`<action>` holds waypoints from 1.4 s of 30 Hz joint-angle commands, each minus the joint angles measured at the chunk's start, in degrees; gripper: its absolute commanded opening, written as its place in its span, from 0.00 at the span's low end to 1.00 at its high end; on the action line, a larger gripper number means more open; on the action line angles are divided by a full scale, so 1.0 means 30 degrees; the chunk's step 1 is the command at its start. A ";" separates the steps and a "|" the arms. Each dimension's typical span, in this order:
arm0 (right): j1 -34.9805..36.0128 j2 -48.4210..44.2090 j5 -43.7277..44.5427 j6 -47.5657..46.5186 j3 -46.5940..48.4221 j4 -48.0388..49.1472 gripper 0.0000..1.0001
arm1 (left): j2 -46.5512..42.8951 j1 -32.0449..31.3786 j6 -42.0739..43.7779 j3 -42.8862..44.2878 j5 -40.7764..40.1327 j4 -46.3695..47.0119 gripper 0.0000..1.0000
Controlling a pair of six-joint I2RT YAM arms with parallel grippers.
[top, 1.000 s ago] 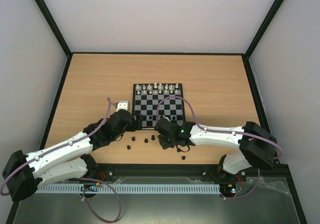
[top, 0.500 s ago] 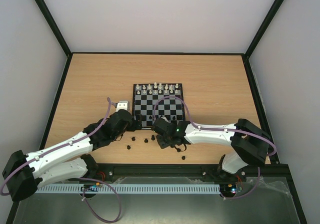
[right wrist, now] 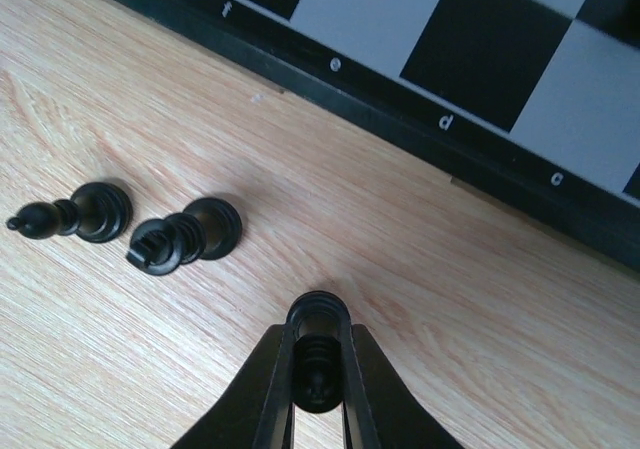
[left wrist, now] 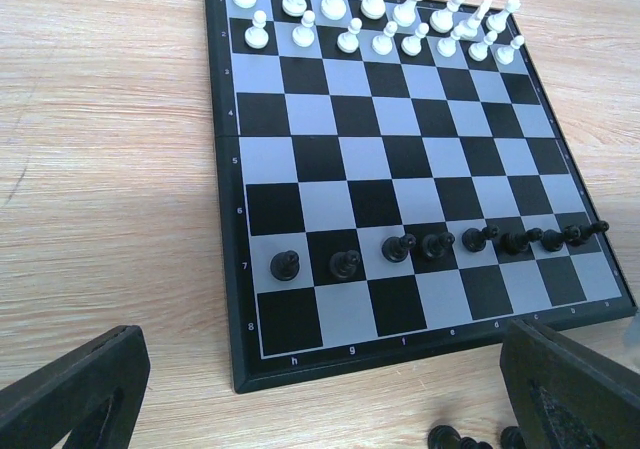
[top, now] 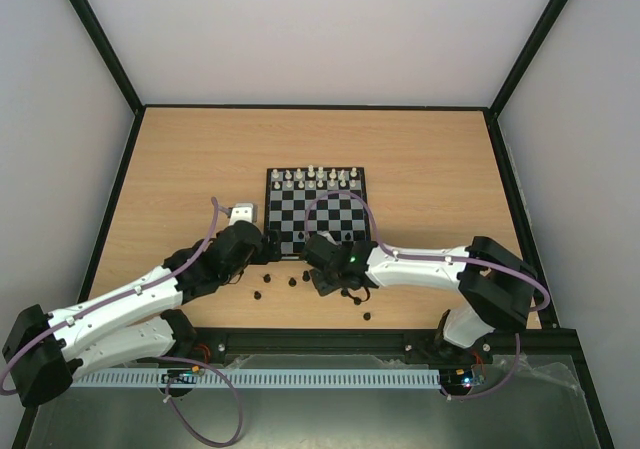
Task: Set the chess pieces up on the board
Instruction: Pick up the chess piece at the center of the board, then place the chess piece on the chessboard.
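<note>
- Light wooden bench [top: 180,169] carries the black-and-grey checked chessboard [left wrist: 400,169].
- Left jaws gape wide at the board's near edge.
- Right jaws clamp one tiny black chess piece [right wrist: 318,364] just off the board's near edge.
- More black pieces [left wrist: 400,246] line its seventh row.
- Two loose black pieces [right wrist: 185,234] lie on the bench nearby.

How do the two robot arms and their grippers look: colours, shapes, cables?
The left arm and the right arm both have white rounded shells joined by bulky black joints. A thin lilac cable loops along each. A small green light glows near the right wrist. The left gripper and right gripper have matte black, tapering fingers.
</note>
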 commanded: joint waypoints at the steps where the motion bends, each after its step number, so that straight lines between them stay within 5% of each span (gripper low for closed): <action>1: 0.0158 -0.0277 0.0942 -0.0190 0.0897 -0.1084 0.09 | -0.0187 -0.0115 -0.0035 -0.0215 -0.0283 -0.0230 0.99; 18: -0.2687 0.1124 0.1558 -0.2515 0.4115 -0.2046 0.09 | -0.0895 -0.0101 -0.0050 -0.0074 -0.0538 -0.1090 0.99; 42: -0.3679 0.3055 0.0909 -0.3274 0.4357 -0.1289 0.10 | -0.0158 -0.0105 -0.0026 -0.0130 -0.0546 -0.0584 0.99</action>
